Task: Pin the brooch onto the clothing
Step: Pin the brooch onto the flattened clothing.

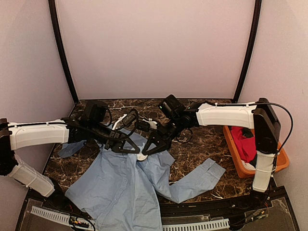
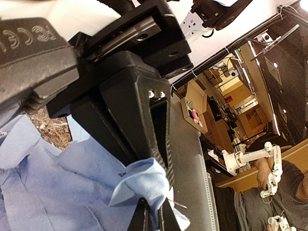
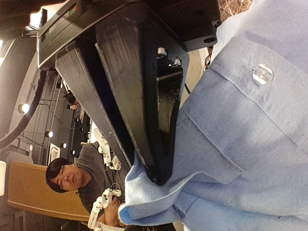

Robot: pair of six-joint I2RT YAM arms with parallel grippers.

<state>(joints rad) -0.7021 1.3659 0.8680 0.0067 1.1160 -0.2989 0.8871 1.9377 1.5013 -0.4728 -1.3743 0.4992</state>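
One shirt [image 1: 120, 183], marble tabletop [image 1: 204, 144], pale walls [image 1: 154, 48]

White shells over left arm [image 1: 38, 134], right arm [image 1: 224, 115]; black joints between. Left tool [image 2: 153, 214] and right tool [image 3: 158, 177] black, wedge-shaped, ribbed edges, paired silver screws [image 2: 156, 94]. Thin black cable [image 1: 291, 122] looping off right arm. Embossed CE mark [image 2: 24, 36] on left wrist.
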